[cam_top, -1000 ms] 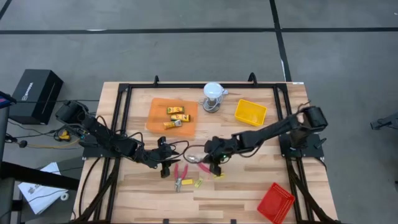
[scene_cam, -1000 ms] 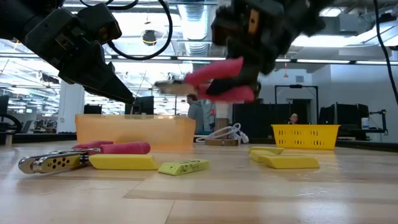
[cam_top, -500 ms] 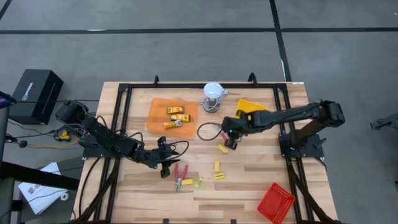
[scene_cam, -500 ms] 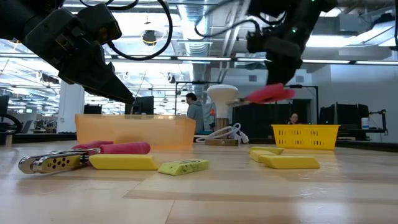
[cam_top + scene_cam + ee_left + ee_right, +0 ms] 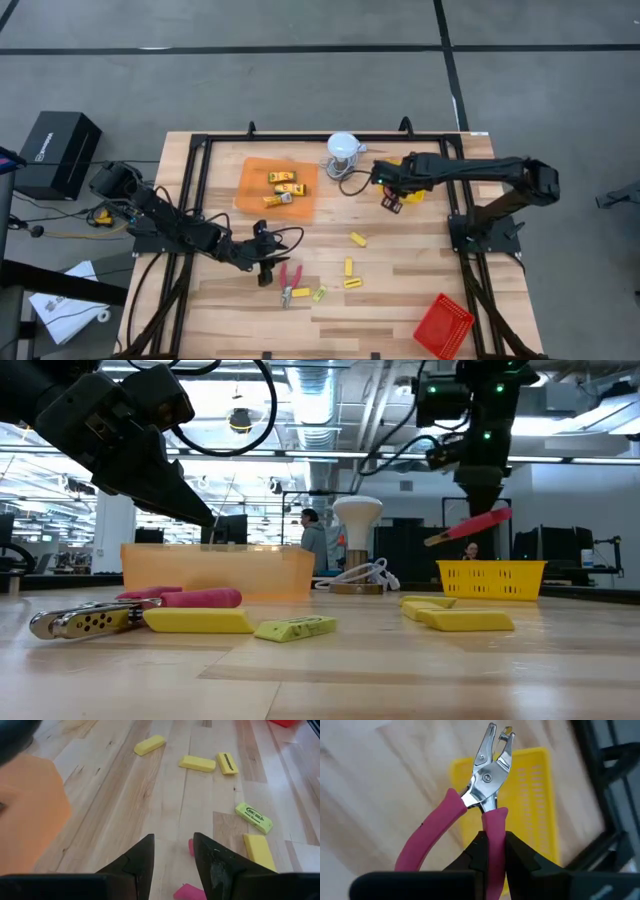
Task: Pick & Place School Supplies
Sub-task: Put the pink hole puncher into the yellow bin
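The right pincer [image 5: 492, 851] is clenched on one pink handle of a metal punch plier [image 5: 481, 785] and holds it in the air above the yellow tray [image 5: 403, 180], near the white domed object [image 5: 343, 148]. In the low view the plier [image 5: 470, 527] hangs tilted, clear of the tabletop [image 5: 400, 290].

The left pincer [image 5: 173, 855] is released, its fingers apart, and hovers low over the wood just beside a second pink-handled plier [image 5: 291, 276]. Close to this plier lie a yellow block [image 5: 259, 851] and a green-yellow packet [image 5: 254, 817]. Three more yellow blocks [image 5: 357, 239] lie well apart from them, nearer the middle of the tabletop.

The orange tray [image 5: 254, 190] holds several yellow packets with dark labels [image 5: 283, 177]. The red tray [image 5: 443, 324] stands at the front corner on the right arm's side.
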